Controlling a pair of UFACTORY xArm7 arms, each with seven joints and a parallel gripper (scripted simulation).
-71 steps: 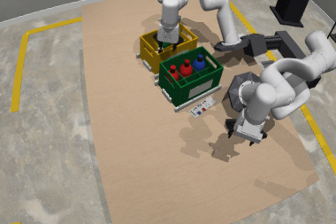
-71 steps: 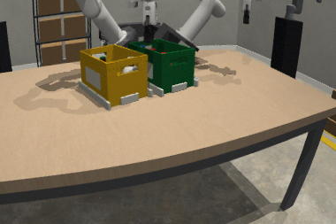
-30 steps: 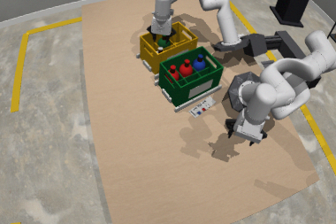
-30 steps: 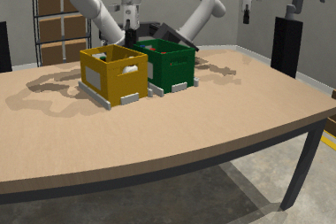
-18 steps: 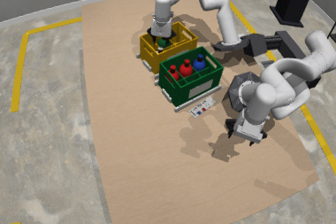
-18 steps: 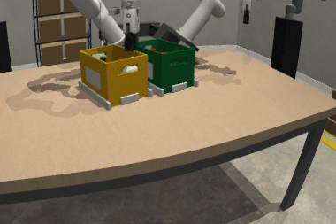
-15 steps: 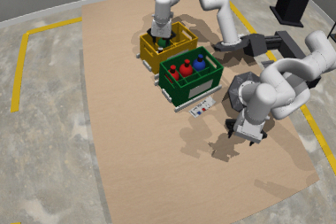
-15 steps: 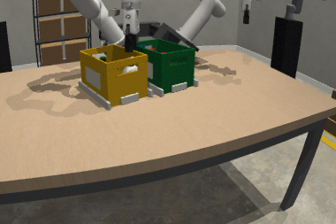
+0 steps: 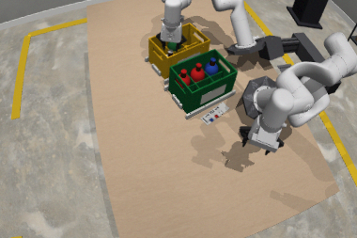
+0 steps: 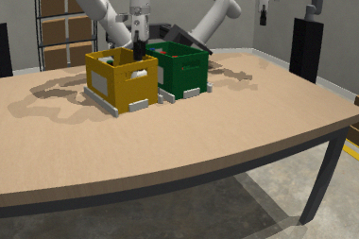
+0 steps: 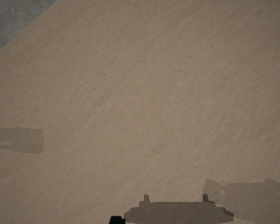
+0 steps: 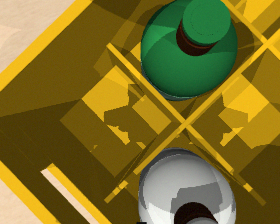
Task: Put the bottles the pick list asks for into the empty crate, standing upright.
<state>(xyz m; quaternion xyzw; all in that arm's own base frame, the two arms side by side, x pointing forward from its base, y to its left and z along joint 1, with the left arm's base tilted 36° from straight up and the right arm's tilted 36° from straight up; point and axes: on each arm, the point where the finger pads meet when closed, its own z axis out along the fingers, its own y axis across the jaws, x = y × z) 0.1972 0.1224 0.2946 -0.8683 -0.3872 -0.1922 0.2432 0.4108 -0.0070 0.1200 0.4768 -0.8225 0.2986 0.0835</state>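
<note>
The green crate (image 9: 194, 103) (image 10: 189, 82) stands level, holding two red bottles (image 9: 197, 73) (image 9: 183, 81) and one blue bottle (image 9: 212, 68) upright. The pick list (image 9: 214, 114) lies beside it, showing blue and red marks; its counts are too small to read. The yellow crate (image 9: 162, 65) (image 10: 137, 93) (image 12: 39, 47) holds a green bottle (image 12: 186, 65) and a white bottle (image 12: 176, 177), both standing. My right gripper (image 9: 173, 44) (image 10: 138, 57) is partly open, low over the yellow crate near the white bottle, holding nothing. My left gripper (image 9: 256, 149) (image 10: 263, 23) is open and empty above the table, away from the crates.
The crates stand side by side, with low grey stops (image 9: 211, 105) (image 10: 101, 102) around their bases. The left arm (image 9: 277, 110) is on the pick-list side of the green crate. The right arm (image 9: 172, 13) reaches over the yellow crate.
</note>
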